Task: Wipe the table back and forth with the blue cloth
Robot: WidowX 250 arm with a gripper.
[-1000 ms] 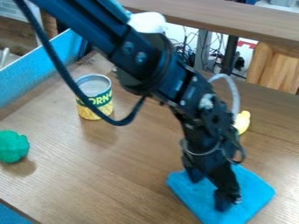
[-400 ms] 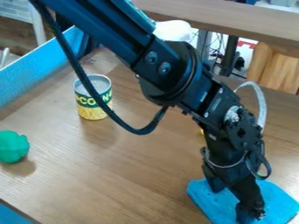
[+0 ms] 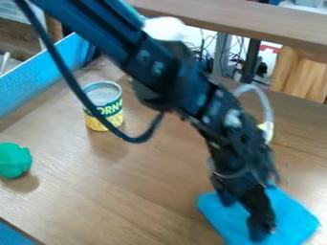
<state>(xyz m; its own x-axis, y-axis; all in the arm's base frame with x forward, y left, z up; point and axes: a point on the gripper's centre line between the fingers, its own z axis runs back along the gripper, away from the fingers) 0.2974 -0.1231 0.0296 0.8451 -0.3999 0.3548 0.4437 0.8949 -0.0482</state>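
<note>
- When looking at the lower right, can see a black gripper pointed down onto a blue cloth, touching its upper side.
- Clenched, by the look of it: got two fingers closed, with blue cloth between them. Would call that pinching the cloth rather than released.
- As for the cloth, lying pretty flat on the wooden table, right beneath the gripper and poking out around it, mostly to the right.
- Coming in from the top left, a long black arm, slanting across to the gripper, plus a dark cable looping down in front of a can.
- Speaking of the can, standing upright left of the arm, with a green and yellow label. Well apart from the gripper.
- Over at the left edge, a green lumpy thing, also well away from the cloth.
- Just behind the arm, a bit of something yellow, mostly hidden, farther back than the cloth. Can't make out its full shape.
- Along the upper left, a blue board; across the top, a wooden beam, with loose wires behind.
</note>
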